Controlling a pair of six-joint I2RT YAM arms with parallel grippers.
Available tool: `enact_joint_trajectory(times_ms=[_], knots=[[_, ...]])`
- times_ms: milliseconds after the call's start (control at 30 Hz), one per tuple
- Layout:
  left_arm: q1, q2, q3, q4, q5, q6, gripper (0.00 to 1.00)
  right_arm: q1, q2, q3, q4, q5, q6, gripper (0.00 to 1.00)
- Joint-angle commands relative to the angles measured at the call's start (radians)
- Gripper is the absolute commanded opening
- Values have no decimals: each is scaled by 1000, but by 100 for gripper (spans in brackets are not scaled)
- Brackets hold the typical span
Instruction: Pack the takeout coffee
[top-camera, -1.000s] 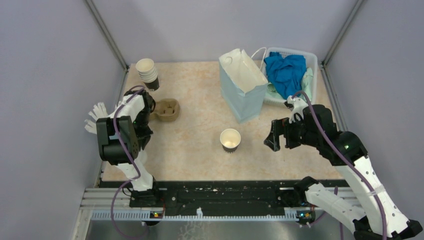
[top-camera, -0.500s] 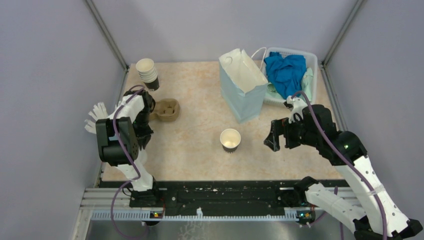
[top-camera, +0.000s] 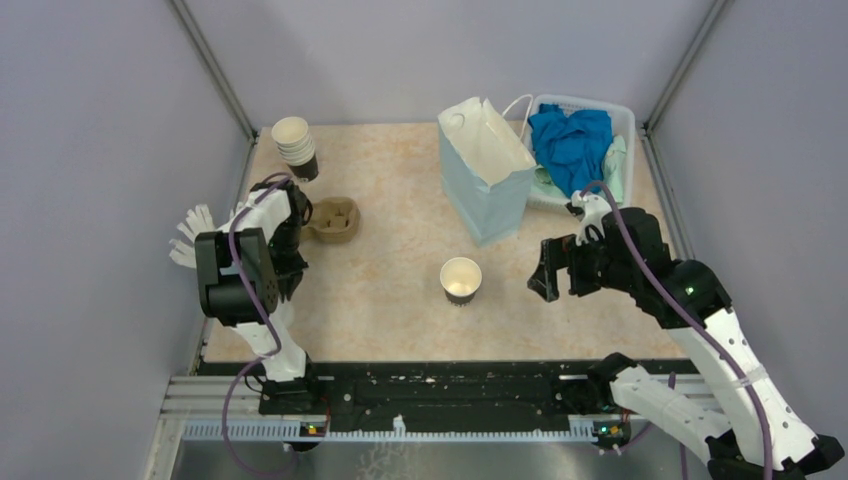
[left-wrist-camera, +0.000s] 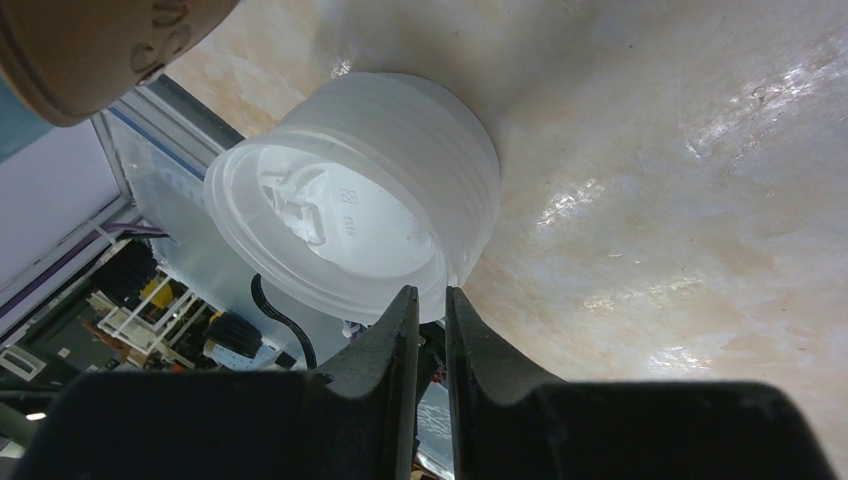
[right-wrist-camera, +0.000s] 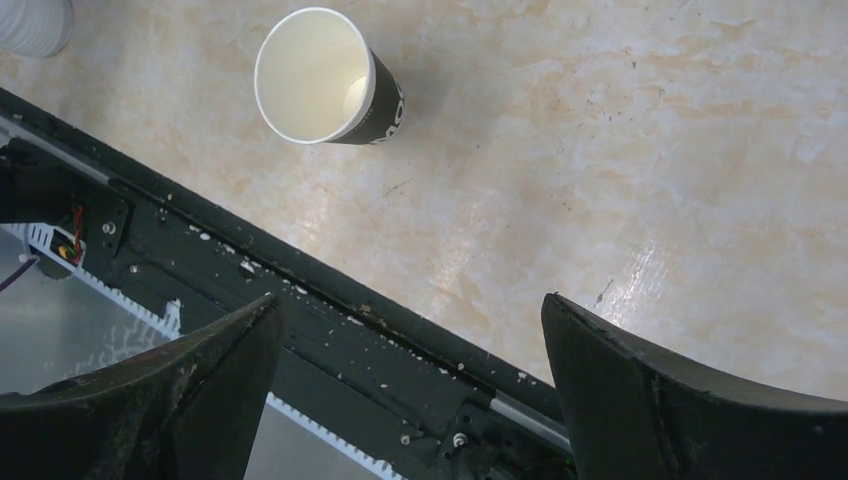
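Note:
The coffee cup (top-camera: 460, 278), dark brown and cream inside, stands upright with no lid on it at the table's middle front. It also shows in the right wrist view (right-wrist-camera: 325, 78). My right gripper (top-camera: 545, 272) is open and empty, a short way right of the cup, with its jaws wide apart over the table. My left gripper (left-wrist-camera: 430, 292) is slightly open at the rim of a stack of white plastic lids (left-wrist-camera: 350, 205). The lids (top-camera: 190, 235) stand on the table's left side, beside the left arm (top-camera: 240, 275).
A stack of lidless cups (top-camera: 295, 143) stands at the back left. A brown cardboard carrier (top-camera: 333, 219) lies just in front of it. A pale blue paper bag (top-camera: 485, 170) stands open at the back centre. A white basket (top-camera: 620, 120) holds blue cloth at the back right.
The left arm has shifted slightly with the lids not yet in its grip. The cup and the right arm have barely moved.

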Motion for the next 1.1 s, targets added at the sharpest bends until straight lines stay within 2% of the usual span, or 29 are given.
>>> enact_joint_trajectory(times_ms=[0,300,467,733,1067], knots=[[0,8,0,2,-3,-1,23,11,2,-2,29,11,-9,99],[0,33,15,5,-6,7,24,11,5,-1,31,16,-11,99],[0,19,26,1,-16,4,13,12,8,-2,31,16,-11,99],[-4,-21,33,0,-10,16,1,13,17,6,33,8,-8,99],[-21,-68,39,-19,9,1,0,13,17,8,29,8,-9,99]])
